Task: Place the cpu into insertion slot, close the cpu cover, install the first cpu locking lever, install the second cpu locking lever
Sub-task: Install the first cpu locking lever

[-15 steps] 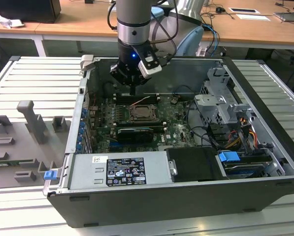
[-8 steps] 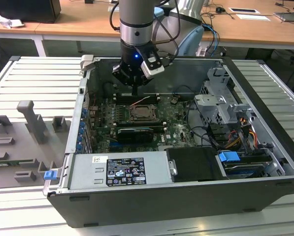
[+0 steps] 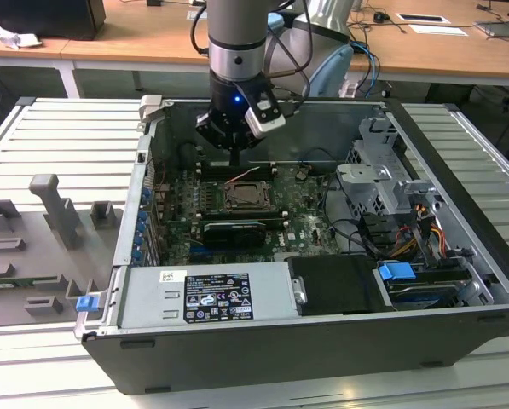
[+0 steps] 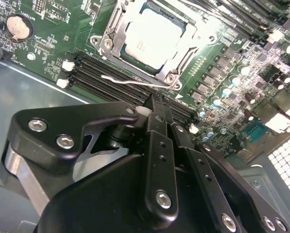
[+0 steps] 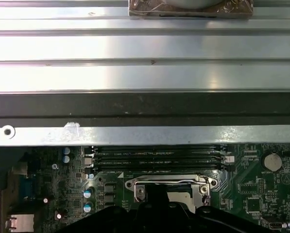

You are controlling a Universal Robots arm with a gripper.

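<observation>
Second wrist view shows our gripper [image 4: 157, 116] with fingers together, holding nothing, poised over a locking lever [image 4: 130, 81]; the cpu [image 4: 152, 39] sits in the insertion slot [image 4: 176, 63]. A slip could bend that lever.

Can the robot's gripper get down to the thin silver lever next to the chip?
Probably yes. The gripper hangs right above the lever beside the cpu, with nothing between them.

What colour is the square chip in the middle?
The cpu is pale silver-beige, clearest in the second wrist view.
</observation>
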